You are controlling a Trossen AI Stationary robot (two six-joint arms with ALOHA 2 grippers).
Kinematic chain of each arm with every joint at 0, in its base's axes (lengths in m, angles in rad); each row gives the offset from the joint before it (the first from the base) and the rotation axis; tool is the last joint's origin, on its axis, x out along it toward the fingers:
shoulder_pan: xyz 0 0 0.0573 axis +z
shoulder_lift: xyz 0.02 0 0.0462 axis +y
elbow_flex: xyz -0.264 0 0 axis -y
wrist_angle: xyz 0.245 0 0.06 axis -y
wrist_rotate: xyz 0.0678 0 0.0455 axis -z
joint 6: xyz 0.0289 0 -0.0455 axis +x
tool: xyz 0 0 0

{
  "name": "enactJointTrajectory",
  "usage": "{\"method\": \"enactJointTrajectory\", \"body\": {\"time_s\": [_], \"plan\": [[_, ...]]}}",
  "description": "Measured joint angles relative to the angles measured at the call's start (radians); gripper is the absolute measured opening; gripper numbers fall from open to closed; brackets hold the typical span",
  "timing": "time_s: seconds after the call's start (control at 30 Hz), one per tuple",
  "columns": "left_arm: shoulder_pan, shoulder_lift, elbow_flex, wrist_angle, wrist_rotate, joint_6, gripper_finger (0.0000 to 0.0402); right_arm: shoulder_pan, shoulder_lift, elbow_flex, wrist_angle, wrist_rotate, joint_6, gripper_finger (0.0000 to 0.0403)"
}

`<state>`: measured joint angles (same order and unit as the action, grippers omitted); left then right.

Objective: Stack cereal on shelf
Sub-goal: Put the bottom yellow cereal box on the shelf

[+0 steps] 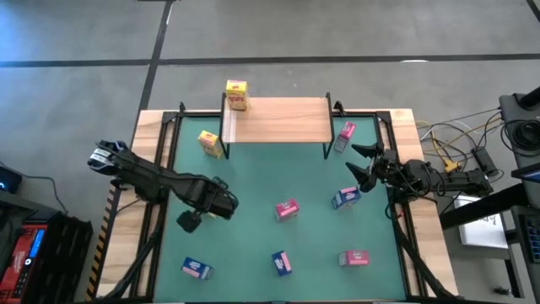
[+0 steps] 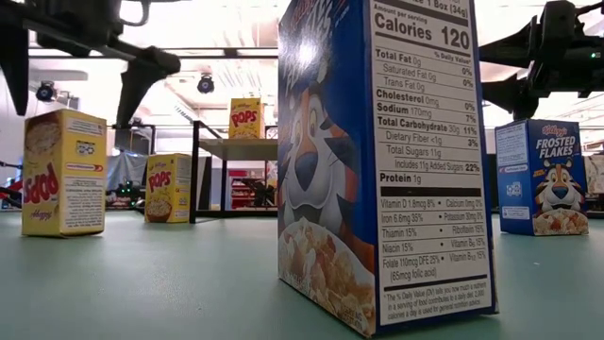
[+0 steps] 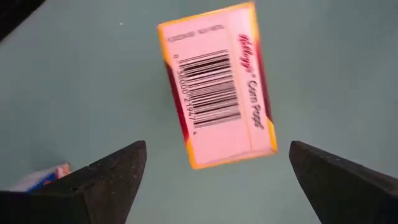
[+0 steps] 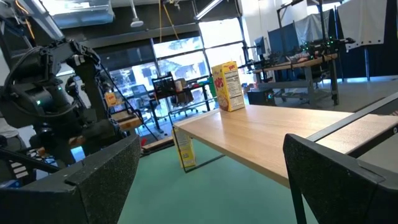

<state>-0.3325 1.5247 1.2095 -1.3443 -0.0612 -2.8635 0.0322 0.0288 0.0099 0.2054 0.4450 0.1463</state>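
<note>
Here, one yellow cereal box (image 1: 237, 94) was seen on the shelf (image 1: 278, 119), while the left gripper (image 1: 226, 203), its jaws apart, was held over a yellow box (image 3: 217, 85) on the worktop (image 1: 253, 211), directly ahead, long axis slanting across the gap.

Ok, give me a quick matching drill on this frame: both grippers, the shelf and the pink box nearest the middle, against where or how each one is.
Things:
1 left gripper
2 right gripper
3 shelf
4 middle pink box

States:
a carries one yellow Pops box at its left end
b open, at the green mat's right edge, beside a blue box
c on the mat, clear of both grippers
d open above a barcode-up yellow box

Pairs: 1-d, 2-b, 3-a, 4-c
</note>
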Motion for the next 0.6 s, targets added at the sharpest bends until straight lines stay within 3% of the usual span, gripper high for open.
{"method": "enactJointTrajectory", "body": {"time_s": [0.23,0.6], "plan": [[0.000,0.040,0.000,-0.027,-0.006,-0.089,0.0319,0.000,0.000,0.000,0.000,0.000,0.000,0.0384],[0.000,0.042,-0.011,-0.028,-0.027,-0.087,0.0167,0.000,0.000,0.000,0.000,0.000,0.000,0.0384]]}}
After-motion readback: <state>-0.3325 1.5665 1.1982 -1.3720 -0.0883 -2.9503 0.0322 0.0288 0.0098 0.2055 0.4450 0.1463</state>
